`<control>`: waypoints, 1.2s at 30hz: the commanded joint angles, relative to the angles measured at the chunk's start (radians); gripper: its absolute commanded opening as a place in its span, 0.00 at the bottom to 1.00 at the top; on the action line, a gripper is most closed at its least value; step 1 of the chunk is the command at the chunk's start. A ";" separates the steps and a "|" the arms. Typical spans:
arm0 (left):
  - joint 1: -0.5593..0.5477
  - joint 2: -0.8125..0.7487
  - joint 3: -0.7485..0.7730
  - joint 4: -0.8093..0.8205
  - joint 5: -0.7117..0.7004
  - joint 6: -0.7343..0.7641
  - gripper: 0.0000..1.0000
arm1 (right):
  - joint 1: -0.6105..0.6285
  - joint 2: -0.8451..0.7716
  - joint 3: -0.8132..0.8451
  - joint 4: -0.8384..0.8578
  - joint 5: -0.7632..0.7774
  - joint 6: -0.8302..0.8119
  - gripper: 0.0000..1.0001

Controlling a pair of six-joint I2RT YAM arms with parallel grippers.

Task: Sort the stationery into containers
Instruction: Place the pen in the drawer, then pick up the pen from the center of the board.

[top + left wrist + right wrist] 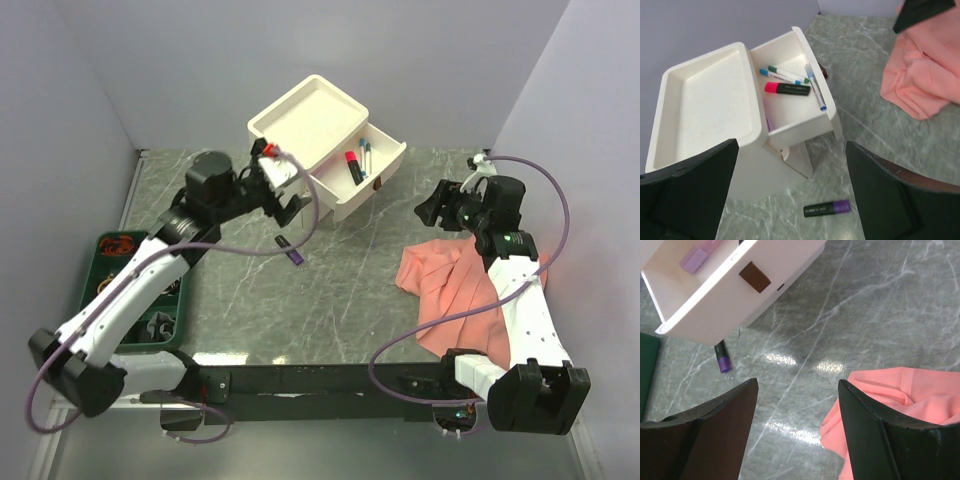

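The cream-white drawer box [305, 122] stands at the back with its top drawer [372, 170] pulled out. In the drawer lie a red-and-black marker [788, 89] and blue-capped and green-capped pens [782, 76]; a lilac highlighter [695, 259] shows in the right wrist view. A purple highlighter [290, 250] lies on the table in front of the box, also in the left wrist view [827, 208]. My left gripper [290, 205] is open and empty, above and behind the purple highlighter. My right gripper [432, 210] is open and empty, right of the drawer.
A salmon-pink cloth [455, 285] lies crumpled at the right, under my right arm. A dark green tray [105, 247] with small items sits at the left edge. The drawer front has a brown pull tab [754, 277].
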 commanded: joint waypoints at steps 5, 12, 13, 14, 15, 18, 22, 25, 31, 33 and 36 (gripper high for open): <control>0.156 -0.012 -0.208 -0.278 0.375 0.644 0.94 | -0.008 -0.021 -0.018 0.021 -0.028 -0.012 0.73; 0.261 0.298 0.081 -0.830 0.455 1.281 0.90 | -0.009 -0.047 -0.030 0.013 -0.052 -0.024 0.73; 0.261 0.356 0.100 -0.857 0.437 1.330 0.90 | -0.011 -0.053 -0.035 0.012 -0.052 -0.025 0.73; 0.261 0.382 0.115 -0.880 0.424 1.430 0.90 | -0.012 -0.056 -0.041 0.007 -0.052 -0.027 0.73; 0.261 0.402 0.124 -0.897 0.414 1.483 0.89 | -0.014 -0.065 -0.044 0.002 -0.048 -0.030 0.73; 0.256 0.450 0.088 -0.863 0.352 1.603 0.88 | -0.024 -0.077 -0.053 -0.008 -0.045 -0.035 0.73; 0.243 0.542 0.100 -0.857 0.295 1.684 0.86 | -0.049 -0.091 -0.065 -0.021 -0.043 -0.031 0.74; 0.223 0.608 0.144 -0.868 0.272 1.686 0.82 | -0.063 -0.096 -0.066 -0.034 -0.043 -0.036 0.74; 0.184 0.714 0.226 -0.884 0.226 1.688 0.79 | -0.077 -0.096 -0.072 -0.048 -0.045 -0.045 0.74; 0.169 0.740 0.249 -0.874 0.220 1.668 0.79 | -0.078 -0.093 -0.073 -0.045 -0.046 -0.045 0.74; 0.155 0.778 0.290 -0.878 0.205 1.640 0.77 | -0.081 -0.088 -0.078 -0.044 -0.049 -0.045 0.74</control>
